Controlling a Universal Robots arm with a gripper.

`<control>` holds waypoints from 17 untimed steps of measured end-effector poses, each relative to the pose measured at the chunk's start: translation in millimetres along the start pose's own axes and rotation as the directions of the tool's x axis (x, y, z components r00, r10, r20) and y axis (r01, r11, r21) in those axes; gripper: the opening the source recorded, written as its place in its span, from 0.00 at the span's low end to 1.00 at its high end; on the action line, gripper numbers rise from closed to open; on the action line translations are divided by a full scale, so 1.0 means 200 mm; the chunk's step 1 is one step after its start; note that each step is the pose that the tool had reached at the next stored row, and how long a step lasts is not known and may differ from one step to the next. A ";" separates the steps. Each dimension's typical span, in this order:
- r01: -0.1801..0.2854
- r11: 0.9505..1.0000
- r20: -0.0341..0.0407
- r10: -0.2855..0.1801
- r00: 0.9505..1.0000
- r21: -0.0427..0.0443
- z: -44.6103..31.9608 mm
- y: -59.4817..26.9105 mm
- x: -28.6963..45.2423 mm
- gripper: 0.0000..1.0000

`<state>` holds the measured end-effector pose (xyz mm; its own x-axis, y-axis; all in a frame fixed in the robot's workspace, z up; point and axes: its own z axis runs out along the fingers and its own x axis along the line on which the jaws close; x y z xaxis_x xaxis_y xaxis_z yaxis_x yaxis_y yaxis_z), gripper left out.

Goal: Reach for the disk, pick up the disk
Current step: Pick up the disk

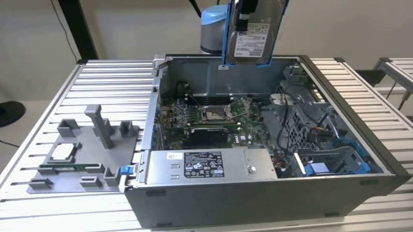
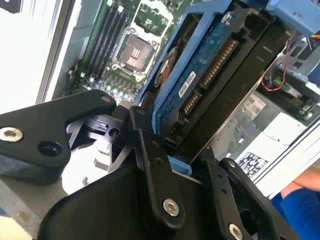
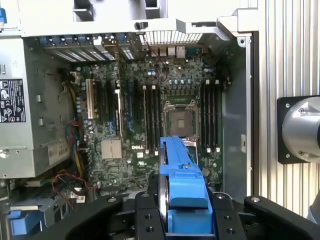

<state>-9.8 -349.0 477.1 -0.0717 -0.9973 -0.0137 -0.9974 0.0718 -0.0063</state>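
A plain beige wall (image 1: 335, 29) behind a ribbed metal table (image 1: 110, 77).

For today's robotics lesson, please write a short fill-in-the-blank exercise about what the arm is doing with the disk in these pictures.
1. The gripper is shut on the ____.
2. The disk hangs above the open computer ____, clear of it.
3. The frame along the disk's edges is ____ in colour.
4. On the grey tray, at the exterior view's left of the case, lies a small square ____.

Missing words: disk; case; blue; chip
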 end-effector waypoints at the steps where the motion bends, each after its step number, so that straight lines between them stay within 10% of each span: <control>1: 0.000 1.000 0.000 0.000 1.000 0.000 0.000 -0.011 -0.001 0.00; 17: 0.000 1.000 0.000 0.000 1.000 0.000 0.001 -0.103 -0.007 0.00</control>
<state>10.9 -349.0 477.1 -0.0717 -0.9973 -0.0136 -0.9974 0.0718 -0.0063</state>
